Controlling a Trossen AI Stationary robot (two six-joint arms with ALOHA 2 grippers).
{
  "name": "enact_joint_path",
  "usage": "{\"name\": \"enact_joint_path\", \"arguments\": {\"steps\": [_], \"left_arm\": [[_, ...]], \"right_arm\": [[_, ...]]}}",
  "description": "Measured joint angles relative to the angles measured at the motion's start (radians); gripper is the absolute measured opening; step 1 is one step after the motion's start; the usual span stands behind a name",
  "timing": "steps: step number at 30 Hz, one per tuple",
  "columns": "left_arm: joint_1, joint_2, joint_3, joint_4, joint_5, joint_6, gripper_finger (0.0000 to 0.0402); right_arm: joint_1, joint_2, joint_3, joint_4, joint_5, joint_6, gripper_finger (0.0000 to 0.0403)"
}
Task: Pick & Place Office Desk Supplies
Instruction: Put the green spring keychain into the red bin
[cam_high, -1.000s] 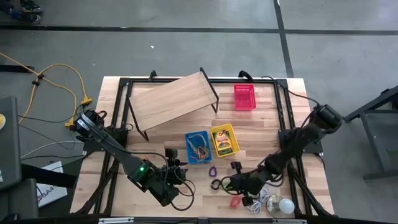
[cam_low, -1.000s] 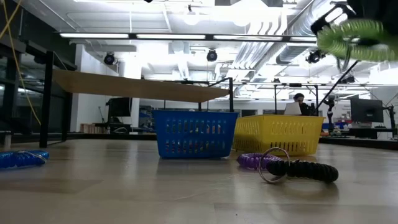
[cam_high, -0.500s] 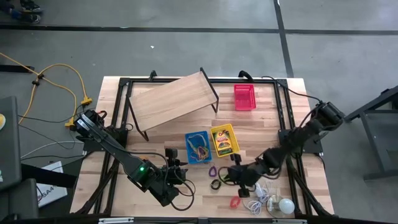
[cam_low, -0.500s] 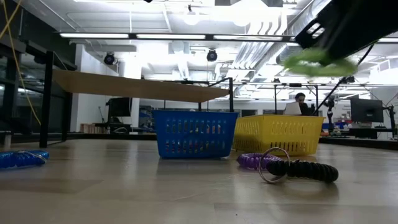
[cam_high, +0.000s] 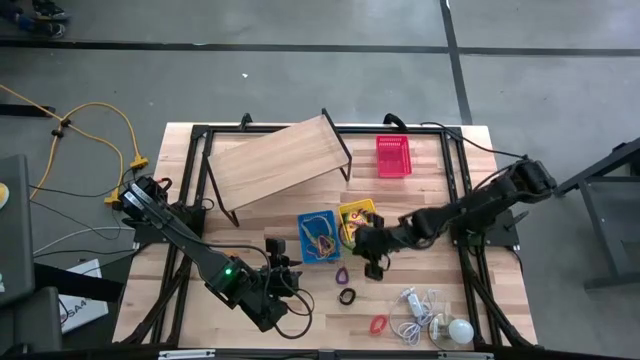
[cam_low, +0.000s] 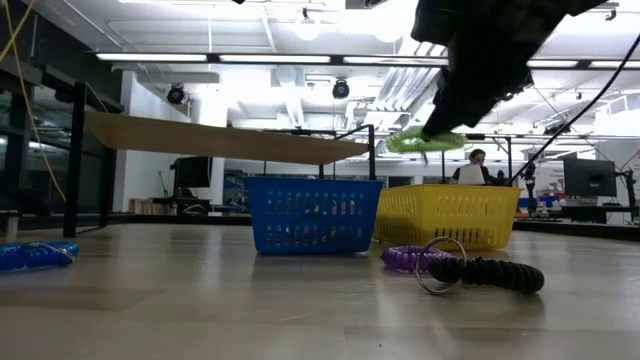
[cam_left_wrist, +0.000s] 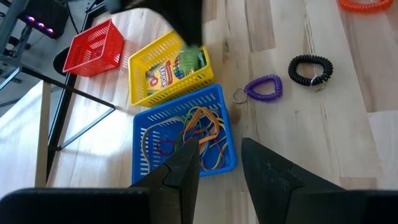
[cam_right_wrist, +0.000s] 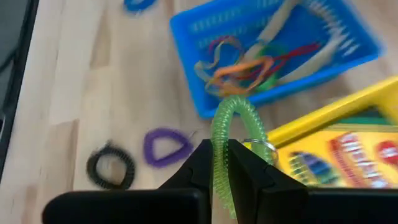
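High view: right gripper (cam_high: 368, 243) hovered at the yellow basket's (cam_high: 357, 209) near edge, mid-carry; left gripper (cam_high: 283, 275) waited by the front edge.

Low view: green coil (cam_low: 424, 141) hung above the baskets.

Right wrist view: fingers pinched the green coil (springy, keyring attached). Next, probably: centre over a basket, release.

Left wrist view: jaws apart, empty.

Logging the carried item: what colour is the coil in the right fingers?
Green coil; clearest in the right wrist view.
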Motion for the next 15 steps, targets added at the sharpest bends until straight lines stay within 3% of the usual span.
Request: {"name": "enact_joint_path", "arguments": {"steps": [15], "left_arm": [[0.002, 0.0, 0.0, 0.003, 0.002, 0.012, 0.0113]], "right_arm": [[-0.298, -0.155, 0.0, -0.172, -0.015, -0.092, 0.0023]]}}
